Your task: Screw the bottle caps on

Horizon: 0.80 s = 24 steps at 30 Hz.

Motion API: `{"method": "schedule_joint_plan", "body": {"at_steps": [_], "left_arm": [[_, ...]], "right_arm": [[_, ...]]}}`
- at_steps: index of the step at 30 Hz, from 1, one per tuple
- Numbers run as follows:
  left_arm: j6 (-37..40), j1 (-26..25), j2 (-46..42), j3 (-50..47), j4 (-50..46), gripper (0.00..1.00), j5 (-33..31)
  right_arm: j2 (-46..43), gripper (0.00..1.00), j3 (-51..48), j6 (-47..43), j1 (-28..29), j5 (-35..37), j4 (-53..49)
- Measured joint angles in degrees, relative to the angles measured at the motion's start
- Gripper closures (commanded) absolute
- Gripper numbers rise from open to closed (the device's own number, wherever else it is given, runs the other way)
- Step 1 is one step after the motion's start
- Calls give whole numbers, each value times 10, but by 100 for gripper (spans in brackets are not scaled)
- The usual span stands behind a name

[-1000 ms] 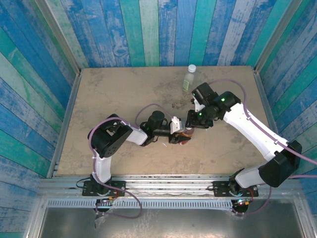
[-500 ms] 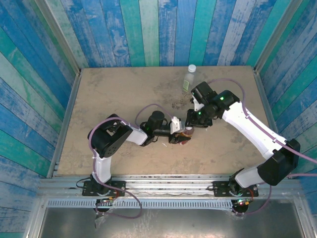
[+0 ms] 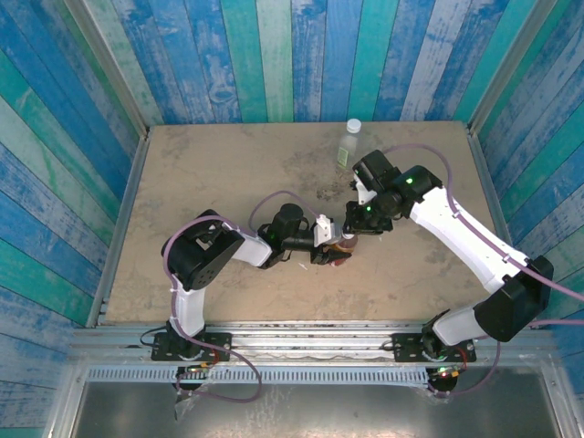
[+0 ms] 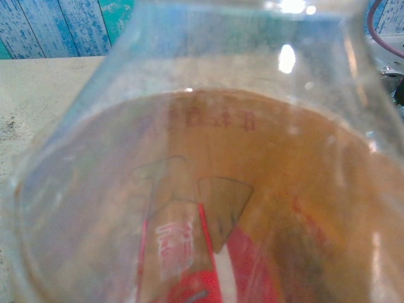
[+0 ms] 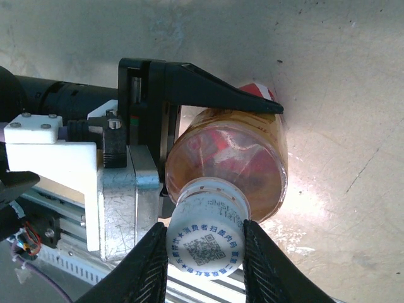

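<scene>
Capping nears completion: left tool (image 3: 330,242) clamps amber bottle (image 5: 233,151), right tool (image 5: 206,259) pinches its white cap (image 5: 207,237); green-label bottle (image 3: 348,146) looks capped.

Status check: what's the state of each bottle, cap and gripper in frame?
left gripper: shut on amber bottle.
right gripper: shut on white cap.
amber bottle: standing, part full, clamped at the body.
white cap: sitting on the amber bottle's neck; can't tell how far it is threaded.
green-label bottle: upright at the back, capped, nothing touching it.
</scene>
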Motion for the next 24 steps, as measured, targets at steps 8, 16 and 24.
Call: {"method": "schedule_joint_plan", "body": {"at_steps": [8,16,24], "left_arm": [[14,1,0,10,-21,42,15],[34,4,0,24,-50,43,34],[44,6,0,41,-90,43,59]], "right_arm": [[5,68,8,-146,-1,-2,-9],[24,68,33,-285,0,-4,-37],[28,69,44,-366,11,15,-54]]}}
